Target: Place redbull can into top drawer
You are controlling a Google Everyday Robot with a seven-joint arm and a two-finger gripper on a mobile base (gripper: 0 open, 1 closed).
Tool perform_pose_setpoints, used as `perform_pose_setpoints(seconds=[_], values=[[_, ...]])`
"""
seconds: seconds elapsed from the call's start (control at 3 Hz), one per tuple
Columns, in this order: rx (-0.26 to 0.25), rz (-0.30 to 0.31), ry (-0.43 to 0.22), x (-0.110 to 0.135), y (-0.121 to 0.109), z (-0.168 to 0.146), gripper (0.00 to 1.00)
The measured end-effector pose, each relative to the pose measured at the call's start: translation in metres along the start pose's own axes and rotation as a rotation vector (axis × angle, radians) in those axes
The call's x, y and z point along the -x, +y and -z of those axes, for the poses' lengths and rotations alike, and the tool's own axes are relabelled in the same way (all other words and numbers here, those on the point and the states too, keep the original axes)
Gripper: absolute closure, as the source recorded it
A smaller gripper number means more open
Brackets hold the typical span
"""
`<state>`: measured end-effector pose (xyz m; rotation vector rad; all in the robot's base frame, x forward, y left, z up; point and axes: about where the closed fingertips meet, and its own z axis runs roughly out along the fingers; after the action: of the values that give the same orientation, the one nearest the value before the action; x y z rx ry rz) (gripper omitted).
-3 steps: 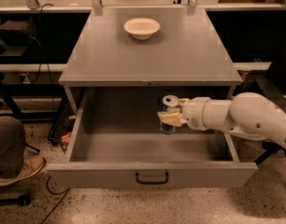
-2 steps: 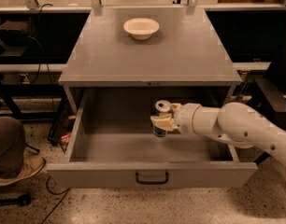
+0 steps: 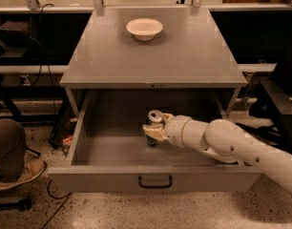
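Low at the centre of the frame, inside the open top drawer (image 3: 103,151), my claw (image 3: 152,132) holds the redbull can (image 3: 155,117) upright, closed around its body. Over the last second I have carried it from the drawer's right part toward the middle and sunk it lower. Its base now looks at or just above the drawer floor; I cannot tell if it touches. The can is where it belongs, so I judge only letting go and backing out remain. A white bowl (image 3: 144,28) sits on the desk (image 3: 155,66) at upper centre, well apart.
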<state>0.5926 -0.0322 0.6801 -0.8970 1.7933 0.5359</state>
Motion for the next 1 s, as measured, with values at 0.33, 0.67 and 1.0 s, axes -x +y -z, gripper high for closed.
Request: perform_pose_setpoints(seconds=[0.33, 0.67, 1.0], values=[[-0.006, -0.013, -0.035, -0.0025, -0.0011, -0.0134, 0.98], [-0.006, -0.02, -0.045, -0.0026, -0.0025, -0.0201, 0.75], [-0.002, -0.022, -0.049, -0.0024, -0.0036, -0.0233, 0.51]])
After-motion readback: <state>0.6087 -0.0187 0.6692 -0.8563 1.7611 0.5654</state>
